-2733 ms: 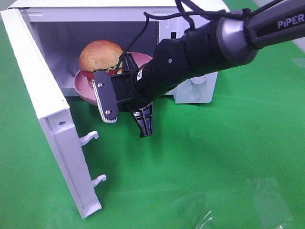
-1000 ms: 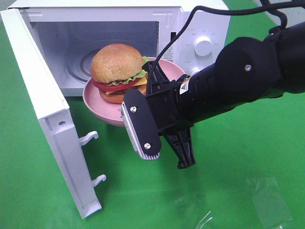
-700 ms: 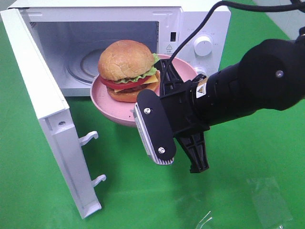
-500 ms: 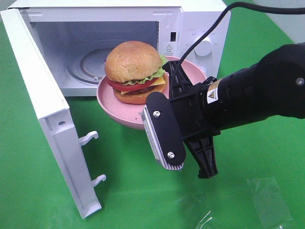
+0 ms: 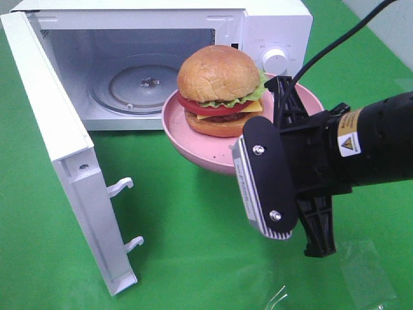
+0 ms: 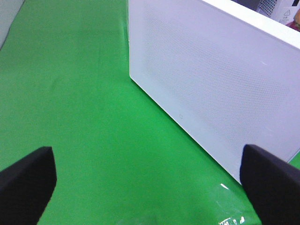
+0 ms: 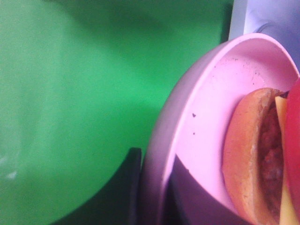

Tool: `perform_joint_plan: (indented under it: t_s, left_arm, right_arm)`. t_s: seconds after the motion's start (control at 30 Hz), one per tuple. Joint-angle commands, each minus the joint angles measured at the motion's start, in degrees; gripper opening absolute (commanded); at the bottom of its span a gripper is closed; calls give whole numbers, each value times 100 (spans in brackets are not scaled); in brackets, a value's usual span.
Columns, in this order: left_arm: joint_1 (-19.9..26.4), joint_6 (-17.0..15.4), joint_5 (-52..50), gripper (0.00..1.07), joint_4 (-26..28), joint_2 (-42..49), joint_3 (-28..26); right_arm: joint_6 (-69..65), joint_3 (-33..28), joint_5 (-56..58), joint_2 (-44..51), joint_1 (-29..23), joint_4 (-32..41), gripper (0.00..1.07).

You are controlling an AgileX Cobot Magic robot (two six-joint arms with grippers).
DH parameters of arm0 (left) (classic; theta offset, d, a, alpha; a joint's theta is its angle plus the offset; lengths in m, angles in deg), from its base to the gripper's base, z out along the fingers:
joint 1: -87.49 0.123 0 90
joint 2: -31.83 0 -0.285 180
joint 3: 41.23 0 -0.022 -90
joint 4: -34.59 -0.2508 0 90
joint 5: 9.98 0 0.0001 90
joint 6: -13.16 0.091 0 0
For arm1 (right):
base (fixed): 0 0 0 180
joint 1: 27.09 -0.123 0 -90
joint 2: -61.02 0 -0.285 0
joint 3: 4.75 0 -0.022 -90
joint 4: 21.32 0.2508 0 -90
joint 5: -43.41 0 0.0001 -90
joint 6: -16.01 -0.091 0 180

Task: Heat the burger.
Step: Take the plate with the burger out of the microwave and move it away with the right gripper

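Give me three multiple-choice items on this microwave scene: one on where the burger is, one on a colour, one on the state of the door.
1. Where is the burger?
A. On the glass turntable inside the microwave
B. On a plate held in front of the microwave
C. On the green cloth

2. What colour is the plate?
A. Pink
B. White
C. Blue

3. How is the microwave door?
A. Shut
B. Swung wide open
C. Taken off and lying flat

Answers:
1. B, the right gripper has its jaws on the plate's rim outside the microwave, whose turntable is bare.
2. A, its rim and inside are pink in both views.
3. B, the door stands out to the left and the inside is in view.
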Motion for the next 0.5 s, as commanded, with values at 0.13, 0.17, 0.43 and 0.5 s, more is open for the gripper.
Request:
perform_joint_plan:
  t_s: [0.13, 0.17, 0.43, 0.5]
  left_arm:
    - [17, -11, -46, 100, -17, 40, 17]
    - [17, -11, -46, 100, -17, 40, 17]
    - [17, -11, -46, 100, -17, 40, 17]
    - [17, -11, -46, 100, -17, 40, 17]
  right_arm:
    - [-590, -155, 11, 590, -11, -596, 0]
    - [-590, -155, 11, 590, -11, -596, 0]
    - [-2074, -183, 1192, 1318, -11, -1679, 0]
    - [-2452, -183, 1450, 1438, -11, -1856, 0]
